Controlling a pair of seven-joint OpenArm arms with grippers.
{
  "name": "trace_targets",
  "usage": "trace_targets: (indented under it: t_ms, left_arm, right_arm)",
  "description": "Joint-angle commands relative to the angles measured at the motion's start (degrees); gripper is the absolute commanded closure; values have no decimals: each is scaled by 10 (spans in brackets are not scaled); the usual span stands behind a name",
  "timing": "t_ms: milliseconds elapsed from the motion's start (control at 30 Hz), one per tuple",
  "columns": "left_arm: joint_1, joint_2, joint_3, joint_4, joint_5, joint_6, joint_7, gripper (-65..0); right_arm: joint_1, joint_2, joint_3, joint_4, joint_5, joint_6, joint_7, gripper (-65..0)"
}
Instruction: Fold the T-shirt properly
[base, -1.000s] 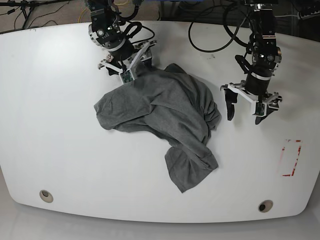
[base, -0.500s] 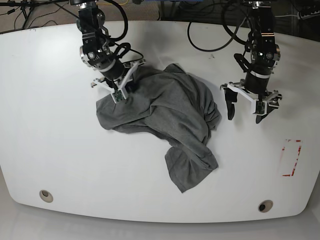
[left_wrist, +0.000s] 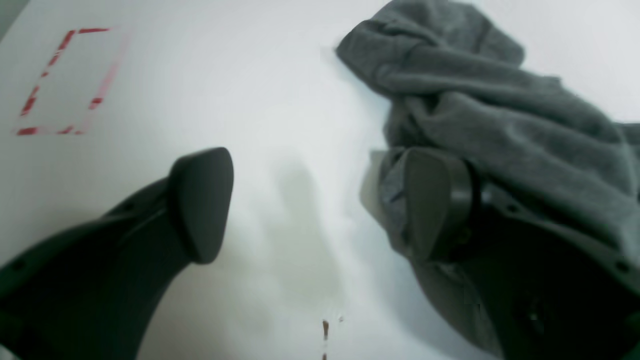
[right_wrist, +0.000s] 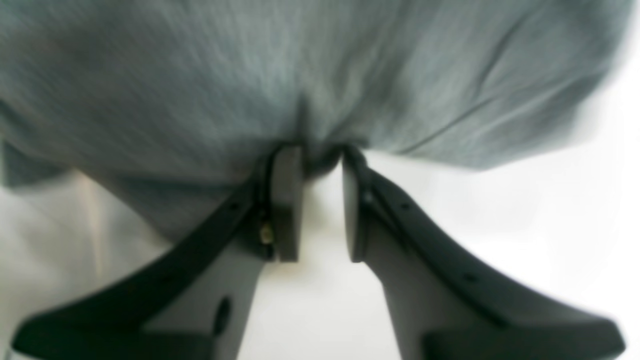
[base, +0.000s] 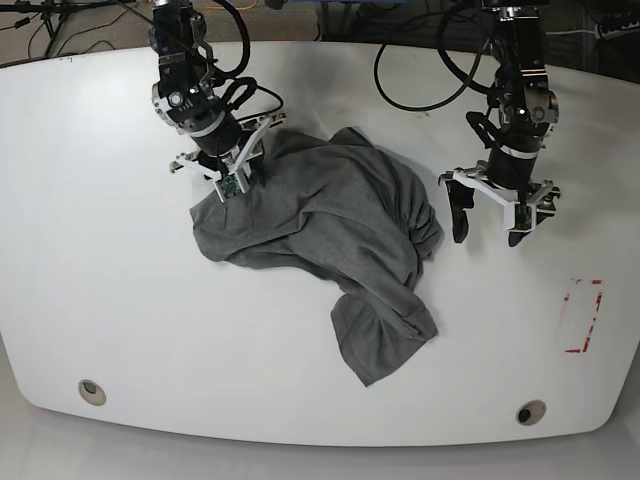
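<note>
A crumpled heather-grey T-shirt (base: 325, 235) lies in a heap at the middle of a white table (base: 120, 300), its lowest fold reaching toward the near edge, where two small round fittings (base: 92, 391) sit at either corner. A red dashed rectangle (base: 582, 316) marks the tabletop near the base view's right side, well apart from the cloth. Farther back, the left gripper (base: 487, 222) hovers just beside the shirt's edge with its dark fingers (left_wrist: 200, 200) spread wide and nothing between them; in its wrist view one finger stands in front of the grey cloth. At the far side of the heap, the right gripper (base: 228, 186) has its jaws drawn nearly together, pinching a small bunched fold of the T-shirt (right_wrist: 320, 90) at the fingertips, the fabric puckering into the narrow gap. Black cables (base: 420, 80) loop across the table's far edge behind both arms.
</note>
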Motion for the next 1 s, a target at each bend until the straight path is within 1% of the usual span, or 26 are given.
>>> trace_targets:
  t_ms: [0,100,133,300,967]
  left_arm:
    - [-12,-4,-5,5,-6,5,-14,-503]
    - [-19,-5,-8,0,-9,5,-12,-502]
    - [0,-2,-4,-18,-2,4,4,-494]
    - [8,-2,-2,-18,-3,4,4,-494]
    - [9,-4,-4,-13,-1,4,4,-497]
  right_arm:
    - [-22,3,10,37,-2,-1,10,-119]
    - [-42,2,22,66,-14,-2,15,-93]
    - [-42,-8,14,28,-12,0,-7,-95]
    - [-39,-8,14,26,-12,0,-29,-94]
    - [-36,-7,15,47,-16,0,-27,-92]
